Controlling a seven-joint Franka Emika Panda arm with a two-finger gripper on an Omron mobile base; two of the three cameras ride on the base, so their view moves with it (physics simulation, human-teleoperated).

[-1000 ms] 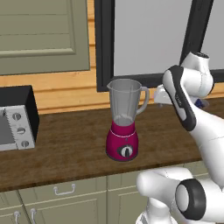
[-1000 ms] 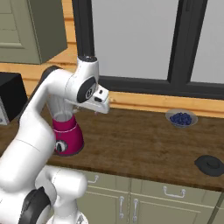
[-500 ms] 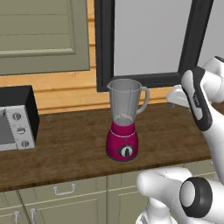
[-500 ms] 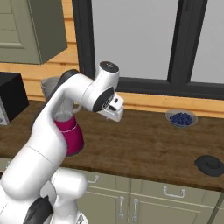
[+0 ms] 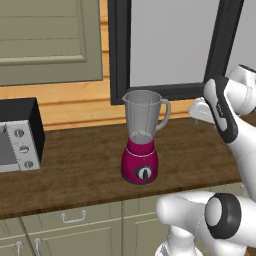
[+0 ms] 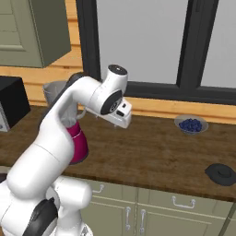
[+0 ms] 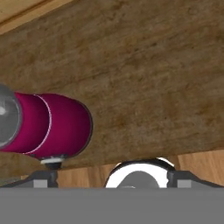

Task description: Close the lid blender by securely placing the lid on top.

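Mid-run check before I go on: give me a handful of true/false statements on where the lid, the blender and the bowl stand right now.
1. The lid already sits on the jar's rim. False: it lies flat on the counter, far to the right of the blender, whose jar is open on top.
2. The blender stands upright on its magenta base. True.
3. The gripper holds the lid. False: the lid lies alone on the counter, away from the arm.
4. A small bowl with blue contents sits near the back of the counter, behind the lid. True.
5. The toaster oven stands to the right of the blender. False: in the left base view it is at the left end of the counter.
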